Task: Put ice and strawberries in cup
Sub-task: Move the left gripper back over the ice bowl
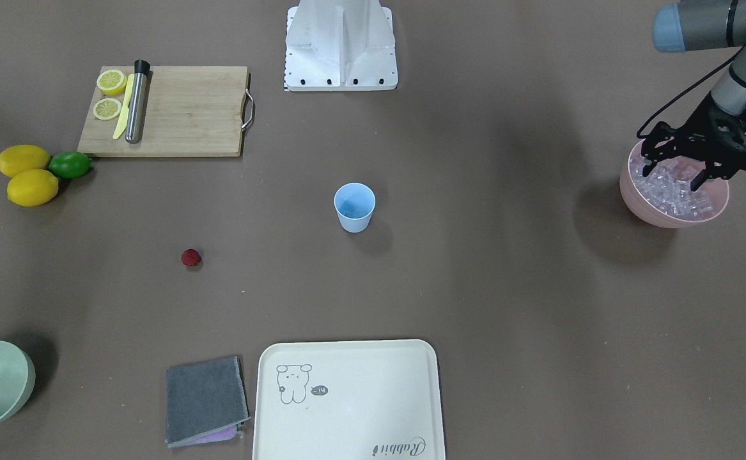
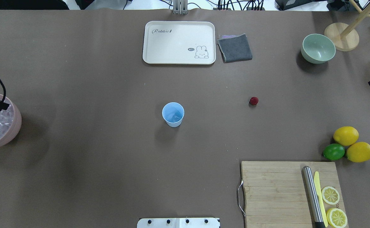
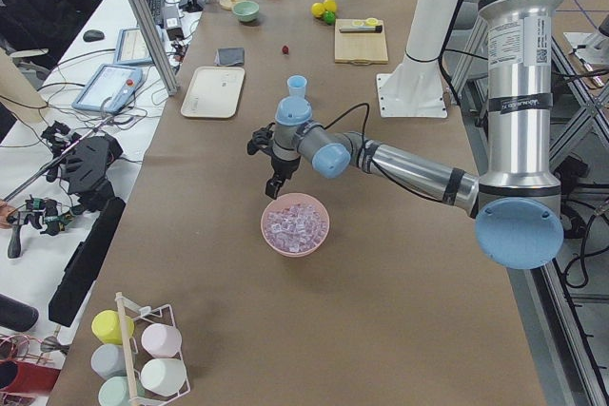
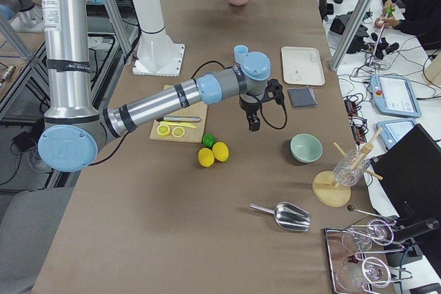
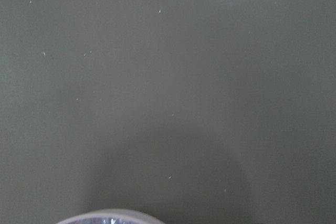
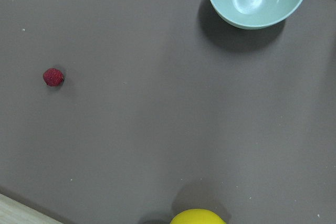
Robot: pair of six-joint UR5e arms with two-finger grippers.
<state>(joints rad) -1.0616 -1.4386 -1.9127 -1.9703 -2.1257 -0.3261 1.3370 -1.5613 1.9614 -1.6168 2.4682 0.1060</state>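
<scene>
Ice (image 1: 674, 195) in pink bowl (image 1: 642, 208), far right.
My left gripper (image 1: 674, 177) hangs over it, spread wide; right gripper (image 4: 253, 122), wide open too.

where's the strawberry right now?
Overhead view: the strawberry lies on bare table in the robot's right half, right of the blue cup, with the pale green bowl farther out beyond it.
</scene>
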